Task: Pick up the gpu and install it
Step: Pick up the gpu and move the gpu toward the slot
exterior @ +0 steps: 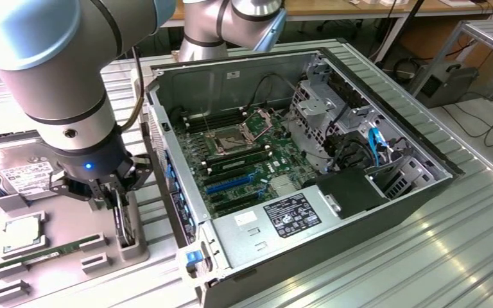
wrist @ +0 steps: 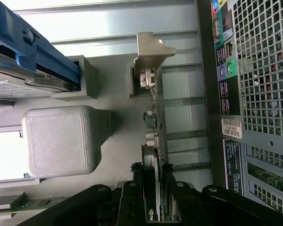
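Metal-slat bench [exterior: 461, 256] w/ grey parts tray [exterior: 67, 228] at exterior view's left, open PC case [exterior: 315, 253] just beside it. Gpu [wrist: 154, 117] stands on edge in a tray slot. Gripper [wrist: 154, 200] is down over it, narrowed, pinching the card from both sides.

The grey arm [exterior: 54, 64] reaches down from eleven o'clock in the exterior view, its wrist [exterior: 82, 144] upright with a small blue light lit, and the black gripper [exterior: 116, 197] hangs pointing straight down at about eight o'clock.
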Controlling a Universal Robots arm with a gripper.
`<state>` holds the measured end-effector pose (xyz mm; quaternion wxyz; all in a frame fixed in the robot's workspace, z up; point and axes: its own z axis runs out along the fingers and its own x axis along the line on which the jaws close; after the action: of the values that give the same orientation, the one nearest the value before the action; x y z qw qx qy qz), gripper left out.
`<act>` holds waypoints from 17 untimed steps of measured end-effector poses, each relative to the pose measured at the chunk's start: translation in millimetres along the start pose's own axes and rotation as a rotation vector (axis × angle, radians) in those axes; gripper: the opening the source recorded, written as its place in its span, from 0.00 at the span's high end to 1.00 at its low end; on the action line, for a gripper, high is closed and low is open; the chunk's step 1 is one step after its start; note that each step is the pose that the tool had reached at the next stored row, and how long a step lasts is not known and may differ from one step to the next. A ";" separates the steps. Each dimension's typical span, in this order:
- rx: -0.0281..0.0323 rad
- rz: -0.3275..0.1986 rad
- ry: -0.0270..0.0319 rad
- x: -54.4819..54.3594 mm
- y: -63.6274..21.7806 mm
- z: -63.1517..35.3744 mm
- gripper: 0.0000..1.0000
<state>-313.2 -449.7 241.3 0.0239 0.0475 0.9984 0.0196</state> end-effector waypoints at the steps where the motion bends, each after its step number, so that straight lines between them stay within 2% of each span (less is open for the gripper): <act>1: 0.0000 -0.002 0.0001 0.0 0.0 0.0 0.73; 5: -0.0018 -0.040 0.0033 -0.2 0.0 0.2 0.73; 12: -0.0050 -0.075 0.0143 -3.5 0.3 -1.0 0.74; 15: -0.0086 -0.077 0.0187 -5.5 0.7 -6.4 0.74; 17: -0.0108 -0.078 0.0211 -7.0 1.1 -14.0 0.74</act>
<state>-306.8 -449.8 255.7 0.0143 0.0083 0.9996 0.0245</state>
